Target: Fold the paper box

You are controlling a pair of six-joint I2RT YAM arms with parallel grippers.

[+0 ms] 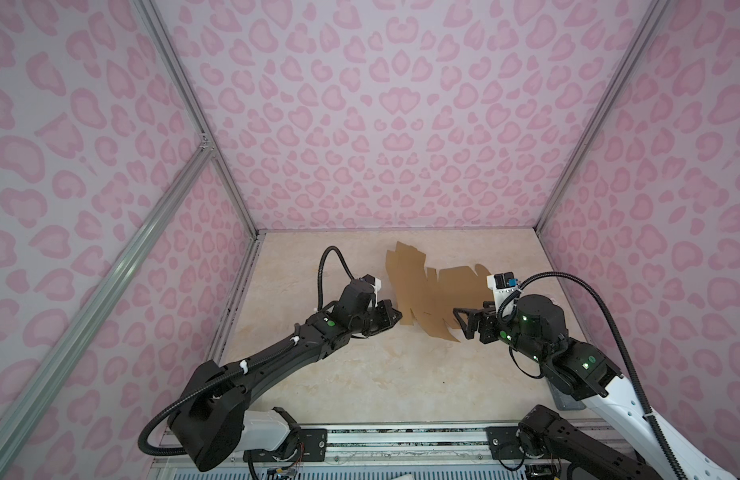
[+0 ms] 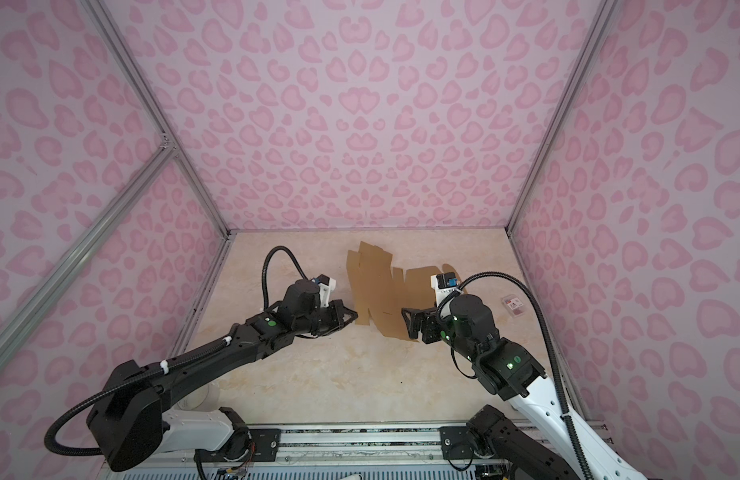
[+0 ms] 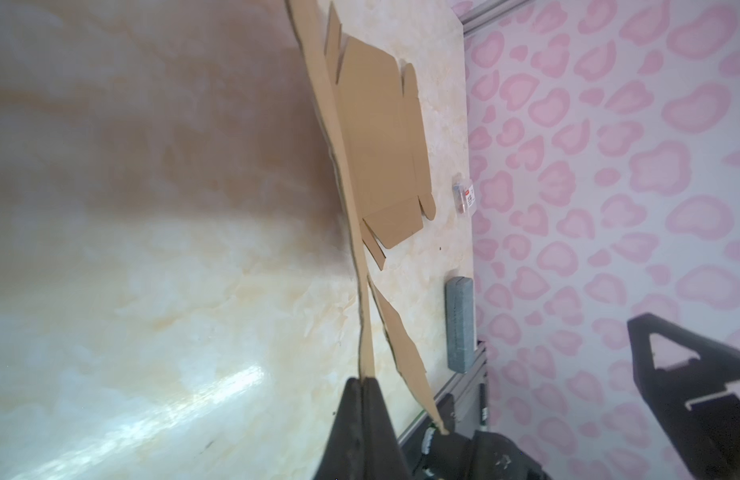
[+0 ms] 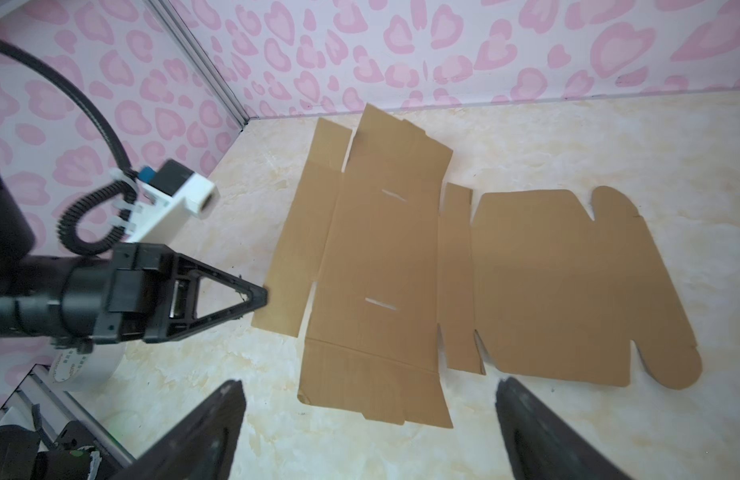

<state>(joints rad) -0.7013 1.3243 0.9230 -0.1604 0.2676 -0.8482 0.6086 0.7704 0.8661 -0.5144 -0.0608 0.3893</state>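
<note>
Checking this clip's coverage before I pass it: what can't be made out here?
- Label on the packet: too small in a top view.
- Right part of the paper box: behind the right claw in both top views.
- Bite of the left claw on it: blurred, left wrist view.

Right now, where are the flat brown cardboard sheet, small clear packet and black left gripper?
cardboard sheet [image 4: 381, 253]: right wrist view, middle panel.
clear packet [image 2: 513, 306]: a top view, centre.
left gripper [image 4: 259, 297]: right wrist view, fingertips.

beige marbled table [image 1: 360, 374] with unfolded paper box [image 1: 435, 299], small packet [image 2: 513, 306], grey block [image 3: 459, 324]
</note>
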